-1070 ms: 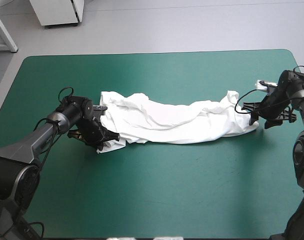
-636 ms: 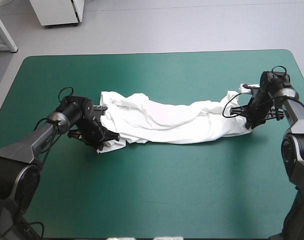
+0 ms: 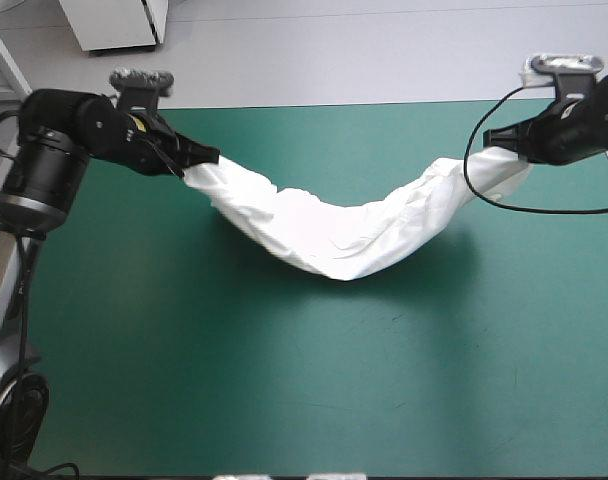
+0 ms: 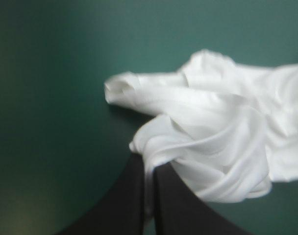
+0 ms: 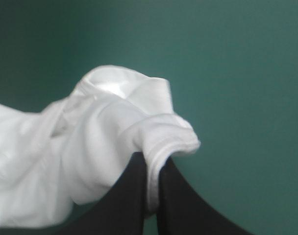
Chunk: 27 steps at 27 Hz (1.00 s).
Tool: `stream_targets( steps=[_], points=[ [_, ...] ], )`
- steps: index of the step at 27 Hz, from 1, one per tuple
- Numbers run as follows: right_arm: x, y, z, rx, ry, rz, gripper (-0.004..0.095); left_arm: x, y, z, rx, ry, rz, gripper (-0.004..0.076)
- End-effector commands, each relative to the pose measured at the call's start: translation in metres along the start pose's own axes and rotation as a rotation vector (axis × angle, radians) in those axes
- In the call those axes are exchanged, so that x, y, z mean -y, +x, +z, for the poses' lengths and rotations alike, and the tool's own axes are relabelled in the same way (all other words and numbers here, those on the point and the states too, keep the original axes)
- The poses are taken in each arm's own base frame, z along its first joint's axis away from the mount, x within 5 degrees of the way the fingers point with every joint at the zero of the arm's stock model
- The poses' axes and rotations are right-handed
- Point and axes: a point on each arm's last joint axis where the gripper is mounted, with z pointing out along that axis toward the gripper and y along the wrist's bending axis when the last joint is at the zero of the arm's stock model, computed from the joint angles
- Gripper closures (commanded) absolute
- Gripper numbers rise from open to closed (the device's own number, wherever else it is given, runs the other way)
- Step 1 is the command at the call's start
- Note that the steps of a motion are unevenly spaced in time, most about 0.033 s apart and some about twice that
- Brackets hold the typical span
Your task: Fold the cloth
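The white T-shirt (image 3: 349,228) hangs in a long sagging band between both raised arms, its lowest fold near the table's middle. My left gripper (image 3: 192,167) is shut on the shirt's left end, high over the table's far left. My right gripper (image 3: 516,148) is shut on the right end, over the far right. In the left wrist view the T-shirt (image 4: 212,147) bunches over my left gripper (image 4: 149,171), cloth pinched between the black fingers. In the right wrist view a hemmed edge of the T-shirt (image 5: 114,142) drapes over my right gripper (image 5: 153,169).
The teal-green table cover (image 3: 314,380) lies bare below and in front of the hanging shirt. A white cabinet (image 3: 114,25) stands on the floor beyond the table's far left edge.
Both arms have lifted up and back with the shirt's ends. The shirt, earlier lying stretched on the table, now hangs between the grippers and sags in the middle.
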Motion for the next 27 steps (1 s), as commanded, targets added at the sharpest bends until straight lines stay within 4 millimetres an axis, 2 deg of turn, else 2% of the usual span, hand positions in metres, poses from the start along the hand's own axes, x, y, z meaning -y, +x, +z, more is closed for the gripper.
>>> stream_targets(
  steps=[1, 2, 3, 4, 5, 10, 13, 17, 27],
  points=[
    [-0.008, -0.012, -0.107, 0.325, -0.002, -0.045, 0.0925, 0.008, -0.022, -0.099, 0.298, 0.024, 0.025, 0.0733],
    [-0.010, -0.013, -0.126, 0.387, -0.002, -0.054, 0.0925, 0.009, -0.026, -0.121, 0.377, 0.022, 0.031, 0.0733],
    [-0.012, -0.014, -0.154, 0.479, -0.003, -0.061, 0.0925, 0.010, -0.028, -0.153, 0.492, 0.014, 0.043, 0.0733],
    [-0.013, -0.015, -0.173, 0.546, -0.002, -0.066, 0.0925, 0.010, -0.028, -0.170, 0.558, 0.000, 0.047, 0.0733],
    [-0.015, -0.013, -0.202, 0.647, -0.001, -0.075, 0.0925, 0.010, -0.026, -0.203, 0.681, -0.014, 0.051, 0.0733],
    [-0.020, -0.001, -0.269, 0.916, -0.001, -0.097, 0.0925, 0.012, -0.017, -0.267, 0.989, -0.013, 0.059, 0.0733],
    [-0.022, 0.008, -0.300, 1.059, -0.006, -0.100, 0.0925, 0.016, -0.009, -0.302, 1.195, 0.032, 0.068, 0.0733],
    [-0.024, 0.021, -0.327, 1.185, -0.009, -0.103, 0.0925, 0.018, 0.001, -0.331, 1.358, 0.051, 0.071, 0.0733],
    [-0.032, 0.043, -0.364, 1.366, -0.056, -0.186, 0.0925, 0.024, 0.022, -0.369, 1.562, 0.113, 0.107, 0.0733]
  ],
)
